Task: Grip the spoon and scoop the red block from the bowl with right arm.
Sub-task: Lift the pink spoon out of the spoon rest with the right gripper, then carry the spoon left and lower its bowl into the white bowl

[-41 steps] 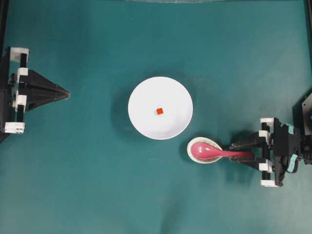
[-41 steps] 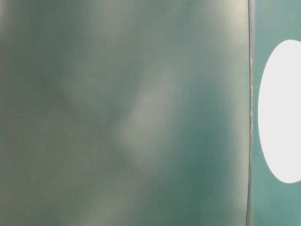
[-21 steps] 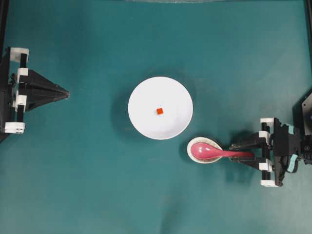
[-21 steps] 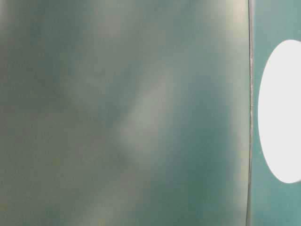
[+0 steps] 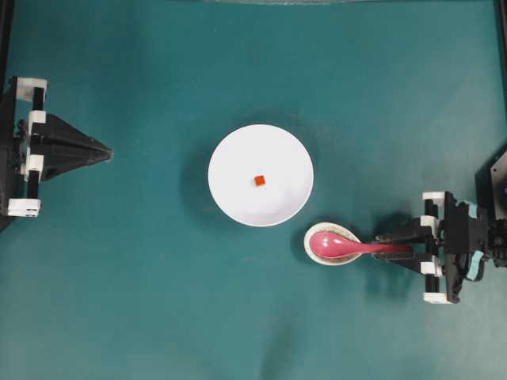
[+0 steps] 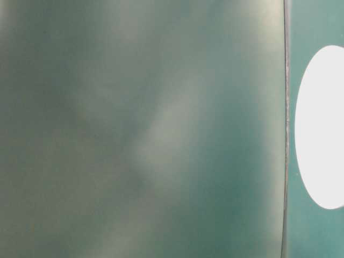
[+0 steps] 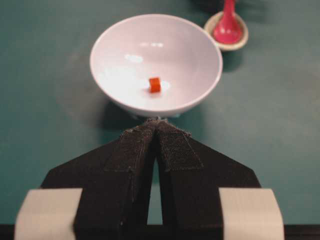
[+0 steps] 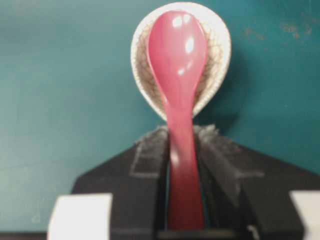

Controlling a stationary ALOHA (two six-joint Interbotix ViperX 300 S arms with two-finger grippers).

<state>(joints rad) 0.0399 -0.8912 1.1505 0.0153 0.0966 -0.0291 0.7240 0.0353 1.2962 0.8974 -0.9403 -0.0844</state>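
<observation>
Right gripper (image 8: 182, 145) clamps the spoon (image 8: 179, 75) handle beside the bowl (image 5: 230, 150); grasp step. Next: lift, swing toward the red block (image 5: 259, 180).

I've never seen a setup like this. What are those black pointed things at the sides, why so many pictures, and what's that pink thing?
The black shapes are two robot arms ending in two-finger grippers. One camera looks down from above; one sits on each wrist; the table-level one is mostly blur. On the green table stands a white bowl holding a tiny red block. Beside it a pink spoon rests in a small speckled dish. The right gripper has its fingers on both sides of the spoon's handle. The left gripper is closed and empty.
</observation>
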